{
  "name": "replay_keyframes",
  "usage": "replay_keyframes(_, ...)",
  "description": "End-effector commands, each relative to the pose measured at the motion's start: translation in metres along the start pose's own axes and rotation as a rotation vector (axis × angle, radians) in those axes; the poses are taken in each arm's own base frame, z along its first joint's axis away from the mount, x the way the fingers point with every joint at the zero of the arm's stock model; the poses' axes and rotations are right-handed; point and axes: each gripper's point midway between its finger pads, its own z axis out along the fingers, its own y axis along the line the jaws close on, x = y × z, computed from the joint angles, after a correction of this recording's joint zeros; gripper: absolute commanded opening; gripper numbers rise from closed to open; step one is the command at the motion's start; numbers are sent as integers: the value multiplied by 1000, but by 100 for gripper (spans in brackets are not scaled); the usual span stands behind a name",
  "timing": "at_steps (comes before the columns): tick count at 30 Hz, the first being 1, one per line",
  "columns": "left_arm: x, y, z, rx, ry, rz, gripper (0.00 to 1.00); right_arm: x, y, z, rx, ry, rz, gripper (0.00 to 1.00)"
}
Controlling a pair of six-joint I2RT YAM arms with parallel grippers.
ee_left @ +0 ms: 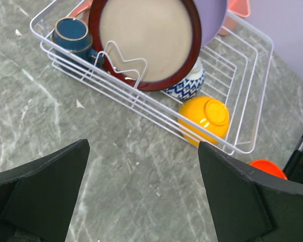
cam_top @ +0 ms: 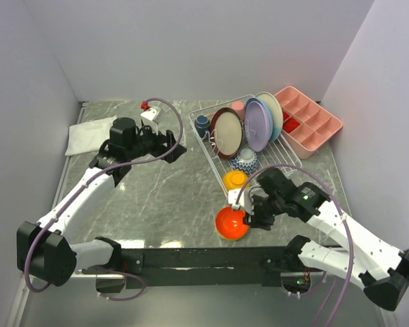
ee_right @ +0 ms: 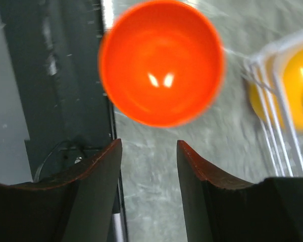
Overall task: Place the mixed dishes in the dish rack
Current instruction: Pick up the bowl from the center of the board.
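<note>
Right gripper [ee_right: 148,146]: jaws parted partway, nothing between them, no contact. Pointed down at the red-orange bowl [ee_right: 161,63], which sits just ahead of the fingertips. Bowl upright on the table [cam_top: 163,197], up against the black rail [cam_top: 191,259] at the near edge. Outside the dish rack [cam_top: 204,144], just beside its near corner.

Left gripper [ee_left: 144,146]: spread wide, empty, hovering over the table left of the rack. No part in this step, by the look.

In the rack:
- yellow bowl [ee_left: 204,118], tipped base-out in the near corner
- blue-patterned bowl [cam_top: 245,161] behind it
- dark-red-rimmed plate [ee_left: 144,40], on edge in the wire slots
- lavender plate [cam_top: 255,126] next to that
- navy cup [ee_left: 73,35] at the far left corner

Step in hand, as judged: pickup of the red-orange bowl, the only loose dish seen on the table. Grasp not yet made.

Next move:
- Drop lower, put one finger inside the rim and one outside, close on the wall.
- Enough gap for a rim pinch, probably; nowhere near enough to span the bowl.
- Lift clear of the rack's raised side, carry over, set down on open wire beside the yellow bowl.

Risks:
- glossy curved wall slipping out of the pinch
- rail crowding the near finger
- clipping the yellow bowl on the way in
</note>
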Motion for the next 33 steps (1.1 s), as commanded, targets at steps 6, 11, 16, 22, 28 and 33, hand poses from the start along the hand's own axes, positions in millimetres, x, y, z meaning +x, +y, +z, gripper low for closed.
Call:
replay_keyframes(6, 1, 6, -11, -28, -12, 51, 96, -10, 31, 26, -156, 22, -301, 54)
replay_keyframes(11, 1, 6, -14, -27, -18, 43, 96, -16, 39, 39, -187, 25, -352, 51)
replay_keyframes(16, -4, 5, -18, -25, -34, 43, 96, -2, 46, 50, -210, 72, -400, 51)
replay_keyframes(22, -5, 7, -23, -30, -52, 27, 96, 4, 49, 61, -207, 97, -407, 51)
replay_keyframes(28, -9, 8, -25, -32, -63, 22, 96, 3, 38, 68, -141, 102, -405, 30)
replay_keyframes(33, -9, 7, -24, -22, -64, 16, 96, 4, 37, 67, -135, 106, -402, 10)
